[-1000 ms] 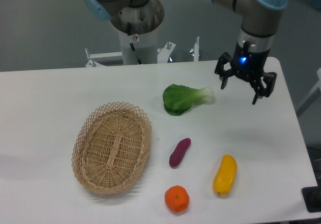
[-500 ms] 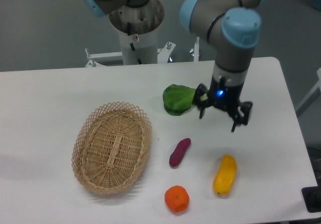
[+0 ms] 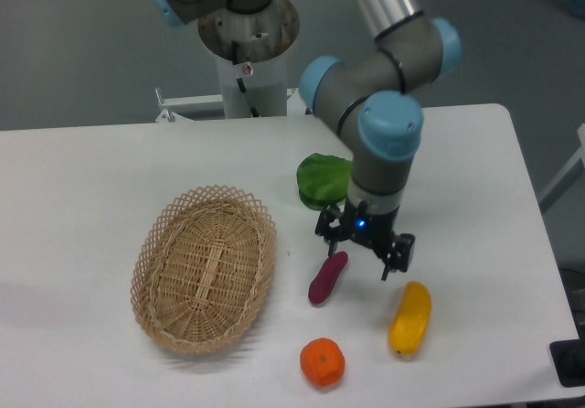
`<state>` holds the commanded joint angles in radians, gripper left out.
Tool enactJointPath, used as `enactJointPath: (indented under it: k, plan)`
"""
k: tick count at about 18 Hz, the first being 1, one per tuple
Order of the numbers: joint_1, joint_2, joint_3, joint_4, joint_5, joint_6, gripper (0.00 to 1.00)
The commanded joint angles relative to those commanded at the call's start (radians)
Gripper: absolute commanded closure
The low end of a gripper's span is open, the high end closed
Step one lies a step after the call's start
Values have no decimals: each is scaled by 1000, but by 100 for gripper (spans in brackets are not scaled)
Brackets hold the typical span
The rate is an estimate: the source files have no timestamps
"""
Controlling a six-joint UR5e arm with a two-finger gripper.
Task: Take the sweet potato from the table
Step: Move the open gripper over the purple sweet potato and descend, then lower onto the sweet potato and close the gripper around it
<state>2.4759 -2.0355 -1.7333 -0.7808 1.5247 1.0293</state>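
The sweet potato (image 3: 326, 278), a slim dark purple tuber, lies on the white table (image 3: 91, 179) right of the basket. My gripper (image 3: 362, 253) hangs open well above and to the right of its upper end, one finger over the tip, the other further right. Nothing is held between the fingers. Whether a finger touches the tuber cannot be told.
A woven wicker basket (image 3: 204, 267) sits at the left. A green leafy vegetable (image 3: 321, 180) lies behind the arm, partly hidden. A yellow elongated fruit (image 3: 410, 317) and a round orange (image 3: 323, 362) lie near the front edge.
The arm has swung from the far right of the table down and left, past the green vegetable, to hover at the sweet potato. The gripper stayed open.
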Motion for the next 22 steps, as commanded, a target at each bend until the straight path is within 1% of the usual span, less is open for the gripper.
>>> enactJointPath:
  k: [3,9,12,18,19,22]
  plan:
    - [-3,0,-49,12,0,-5,0]
    - [-25,0,-74,20,0,-9,0]
    - [-35,-12,-72,23,0,-9,0]
    - [-46,-34,-71,89,2,-9,0]
    - [-46,-35,-72,90,5,-9,1]
    - [-46,-40,-68,92,5,-8,20]
